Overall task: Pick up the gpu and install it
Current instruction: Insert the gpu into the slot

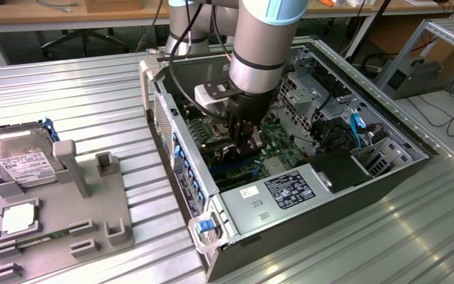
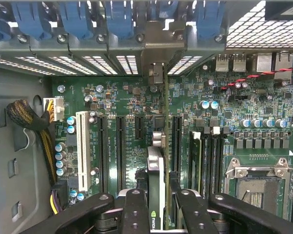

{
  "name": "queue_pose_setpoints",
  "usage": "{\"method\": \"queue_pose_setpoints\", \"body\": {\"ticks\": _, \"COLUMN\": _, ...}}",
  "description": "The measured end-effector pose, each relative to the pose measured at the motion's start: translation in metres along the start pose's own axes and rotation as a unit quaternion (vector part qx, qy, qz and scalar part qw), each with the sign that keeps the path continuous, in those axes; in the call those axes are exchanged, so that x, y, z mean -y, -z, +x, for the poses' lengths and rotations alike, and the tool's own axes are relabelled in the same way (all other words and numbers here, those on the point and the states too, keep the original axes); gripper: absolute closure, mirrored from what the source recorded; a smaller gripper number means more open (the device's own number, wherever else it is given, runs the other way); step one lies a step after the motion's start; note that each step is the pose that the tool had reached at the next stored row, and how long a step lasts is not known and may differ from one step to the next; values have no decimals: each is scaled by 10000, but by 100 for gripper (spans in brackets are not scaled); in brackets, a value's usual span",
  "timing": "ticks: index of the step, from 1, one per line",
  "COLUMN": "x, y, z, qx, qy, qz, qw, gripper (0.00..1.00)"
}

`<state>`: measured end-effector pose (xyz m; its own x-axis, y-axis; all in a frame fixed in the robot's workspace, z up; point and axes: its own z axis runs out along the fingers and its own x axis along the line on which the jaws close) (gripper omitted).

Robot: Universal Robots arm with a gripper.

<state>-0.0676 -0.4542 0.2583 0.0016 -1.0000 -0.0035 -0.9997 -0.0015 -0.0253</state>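
Observation:
My gripper (image 1: 243, 137) reaches down into the open computer case (image 1: 369, 171) and is shut on the gpu (image 1: 241, 148). In the wrist view the gpu (image 2: 156, 165) stands edge-on between my two black fingers (image 2: 136, 209), with its black cooler on one side and its thin green board on the other. Its silvery bracket end (image 2: 156, 73) points at the case's rear slot openings. The card hangs over the green motherboard (image 2: 122, 97), between two long black expansion slots (image 2: 121, 146). Whether its edge sits in a slot I cannot tell.
A grey fixture (image 1: 93, 219) at the exterior view's left carries a hard drive (image 1: 22, 157) and a small silver chip (image 1: 18, 216). Inside the case are the power supply (image 1: 286, 192), the CPU socket (image 2: 256, 180), a cable bundle (image 2: 29, 122) and blue slot latches (image 2: 119, 19).

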Motion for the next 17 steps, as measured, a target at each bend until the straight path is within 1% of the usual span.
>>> {"method": "queue_pose_setpoints", "body": {"ticks": 17, "x": 0, "y": 0, "z": 0, "qx": 0, "qy": 0, "qz": 0, "qw": 10000, "gripper": 73}}
